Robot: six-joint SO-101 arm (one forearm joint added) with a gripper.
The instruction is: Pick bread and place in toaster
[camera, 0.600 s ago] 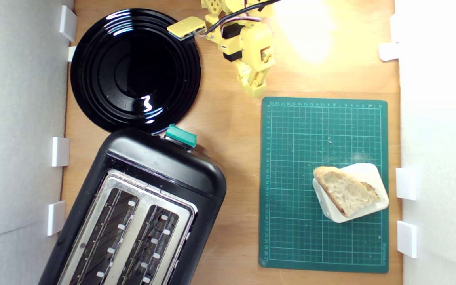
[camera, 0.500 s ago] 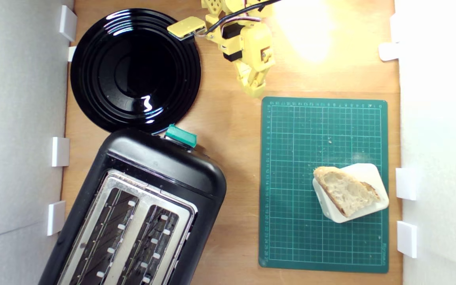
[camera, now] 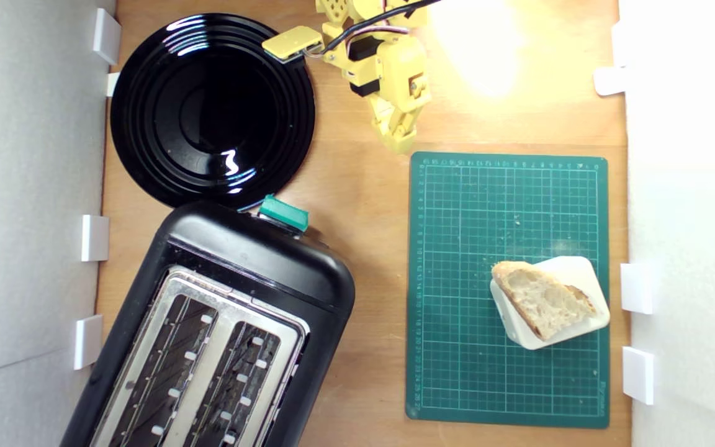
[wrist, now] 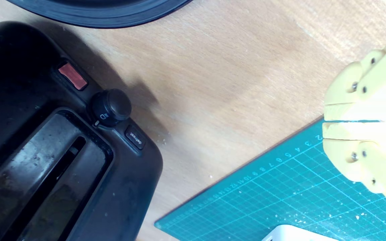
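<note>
near the middle of the green gridded cutting mat's (camera: 506, 288) right edge, the wedge-shaped slice of pale, brown-crusted bread (camera: 544, 299) lies on a white rounded block (camera: 571, 273), long axis diagonal. the yellow fingers (wrist: 354, 121), pressed together and empty, hover well apart from it, by the mat's upper left corner.

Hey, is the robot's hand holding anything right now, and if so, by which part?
Nothing is held. The hand is shut and empty near the mat's edge, while the bread lies untouched on its white block.
</note>
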